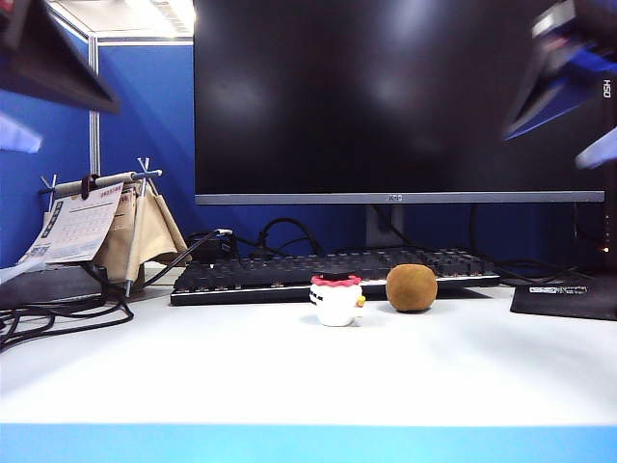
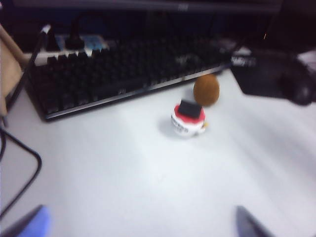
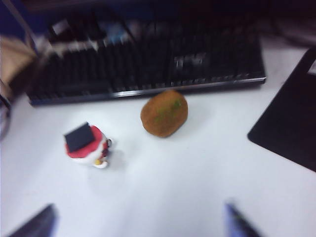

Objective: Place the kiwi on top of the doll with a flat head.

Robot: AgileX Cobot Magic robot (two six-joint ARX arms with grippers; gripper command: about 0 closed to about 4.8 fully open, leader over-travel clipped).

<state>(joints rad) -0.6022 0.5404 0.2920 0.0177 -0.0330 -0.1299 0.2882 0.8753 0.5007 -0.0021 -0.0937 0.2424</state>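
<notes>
White table point(image 1: 289, 376) surface fills the foreground of the exterior view, edged by a blue strip at the front. Toward the back of the table, the doll point(image 1: 336, 301) is seen standing upright, its flat black top bare. The kiwi point(image 1: 412, 287) is located just beside the doll on the right of the exterior view, resting on the table and apart from the doll. Behind both, a black keyboard point(image 1: 328, 272) is laid across the table, with a dark monitor point(image 1: 400, 96) above it. A desk calendar point(image 1: 82, 227) is positioned at the far left, and a black mat point(image 1: 569, 299) at the far right. The left gripper point(image 2: 140, 224) is held high above the table, well apart from the doll point(image 2: 188, 118) and kiwi point(image 2: 206, 89); its fingertips are spread wide with nothing between them. The right gripper point(image 3: 138, 222) is likewise raised above the kiwi point(image 3: 164, 113) and doll point(image 3: 86, 144), fingers set wide apart and holding nothing.
</notes>
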